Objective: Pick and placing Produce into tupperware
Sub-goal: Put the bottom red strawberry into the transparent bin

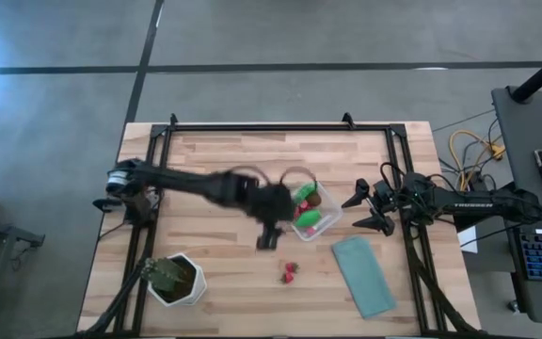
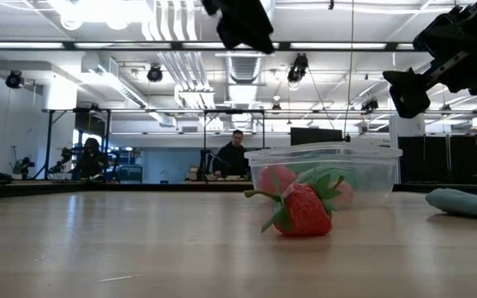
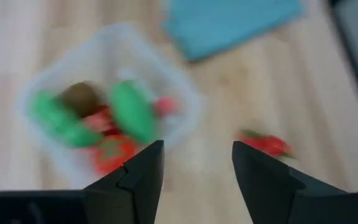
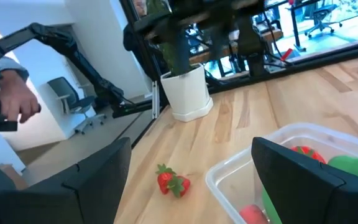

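Observation:
The clear tupperware (image 1: 327, 224) stands mid-table and holds green pieces (image 3: 129, 109), a brown oval (image 3: 79, 94) and red pieces (image 3: 110, 152). Two red strawberries with green leaves (image 1: 290, 273) lie together on the wood, nearer the front edge. My left gripper (image 1: 269, 237) hangs open above the table just left of the tupperware, with nothing between its fingers (image 3: 145, 171). My right gripper (image 1: 360, 213) stands open at the tupperware's right side, apart from it and raised off the table in the low view.
A flat teal cloth (image 1: 363, 273) lies right of the strawberries. A green plant in a white pot (image 1: 179, 281) stands at the front left. A black frame (image 1: 252, 127) runs along the table's sides. People sit in the room behind (image 2: 234, 157).

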You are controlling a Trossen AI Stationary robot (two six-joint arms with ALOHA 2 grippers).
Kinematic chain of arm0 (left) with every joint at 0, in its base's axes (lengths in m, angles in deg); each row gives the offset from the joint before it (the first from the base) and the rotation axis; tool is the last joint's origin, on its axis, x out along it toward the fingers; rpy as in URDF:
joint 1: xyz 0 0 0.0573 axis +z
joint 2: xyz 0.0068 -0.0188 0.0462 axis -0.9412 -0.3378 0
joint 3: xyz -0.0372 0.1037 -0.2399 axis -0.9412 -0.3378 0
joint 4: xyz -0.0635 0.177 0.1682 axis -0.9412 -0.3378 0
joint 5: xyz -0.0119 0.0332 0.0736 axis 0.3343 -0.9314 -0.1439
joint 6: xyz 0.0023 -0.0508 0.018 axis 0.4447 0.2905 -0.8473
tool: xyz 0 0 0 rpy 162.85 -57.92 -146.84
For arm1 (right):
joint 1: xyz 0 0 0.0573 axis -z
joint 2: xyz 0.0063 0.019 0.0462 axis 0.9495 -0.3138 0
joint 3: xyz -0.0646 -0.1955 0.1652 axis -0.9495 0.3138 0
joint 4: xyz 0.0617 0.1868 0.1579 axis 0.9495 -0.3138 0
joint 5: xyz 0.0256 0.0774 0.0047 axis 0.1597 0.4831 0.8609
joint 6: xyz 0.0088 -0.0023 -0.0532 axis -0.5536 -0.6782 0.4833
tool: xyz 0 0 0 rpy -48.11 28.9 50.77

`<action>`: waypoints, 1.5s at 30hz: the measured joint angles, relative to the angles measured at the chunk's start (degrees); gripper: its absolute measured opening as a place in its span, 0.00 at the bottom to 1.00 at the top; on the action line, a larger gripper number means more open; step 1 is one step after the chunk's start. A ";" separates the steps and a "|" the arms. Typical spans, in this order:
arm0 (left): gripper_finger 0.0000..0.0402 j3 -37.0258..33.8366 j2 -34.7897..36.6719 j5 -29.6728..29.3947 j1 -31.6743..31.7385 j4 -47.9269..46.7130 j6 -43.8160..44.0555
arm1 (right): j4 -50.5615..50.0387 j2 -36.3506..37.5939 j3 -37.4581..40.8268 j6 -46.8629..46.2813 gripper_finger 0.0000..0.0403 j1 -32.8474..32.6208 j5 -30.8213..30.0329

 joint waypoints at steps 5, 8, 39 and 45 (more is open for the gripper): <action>0.44 -0.97 -2.16 -0.28 -6.22 -0.61 6.17 | 0.03 0.00 0.00 0.00 0.81 0.01 -0.02; 0.44 -1.53 -4.46 -1.53 -9.30 -0.14 7.11 | 0.04 0.00 0.00 0.00 0.81 0.00 -0.01; 0.64 -1.47 -17.41 -6.54 -18.18 12.15 17.72 | 0.04 0.00 0.00 0.00 0.81 0.01 0.00; 0.64 -1.46 -19.31 -3.37 -18.47 13.21 17.53 | 0.02 0.02 0.00 0.00 0.81 0.01 0.00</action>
